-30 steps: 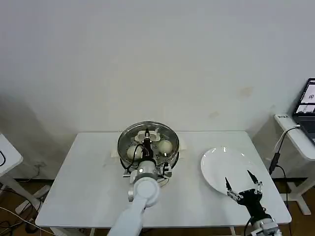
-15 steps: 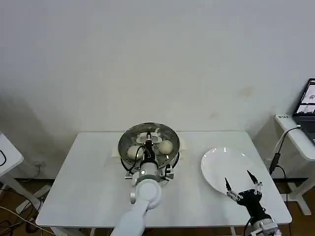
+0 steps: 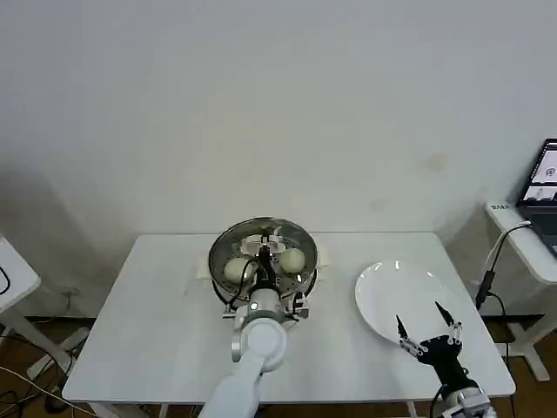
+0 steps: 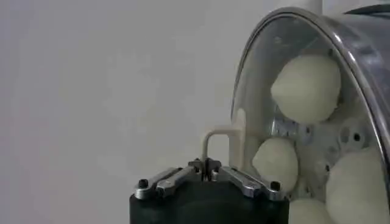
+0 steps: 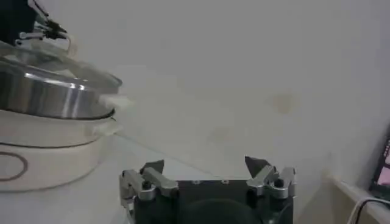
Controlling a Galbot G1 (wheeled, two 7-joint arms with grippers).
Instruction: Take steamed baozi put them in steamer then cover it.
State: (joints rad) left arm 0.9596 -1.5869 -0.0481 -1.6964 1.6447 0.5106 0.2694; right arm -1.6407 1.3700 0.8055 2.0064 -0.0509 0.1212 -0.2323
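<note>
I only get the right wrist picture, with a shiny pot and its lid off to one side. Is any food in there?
Observer: Yes. The left wrist view shows four steamed baozi through the glass cover, which sits on the steamer.
Operator: What is that dark thing above the lid?
Observer: That is the left tool. In the head view it is over the cover's middle, by the whitish handle.
Operator: And where is my own tool?
Observer: The right tool hangs open over the near edge of a white plate, which lies to the steamer's right with nothing on it.
</note>
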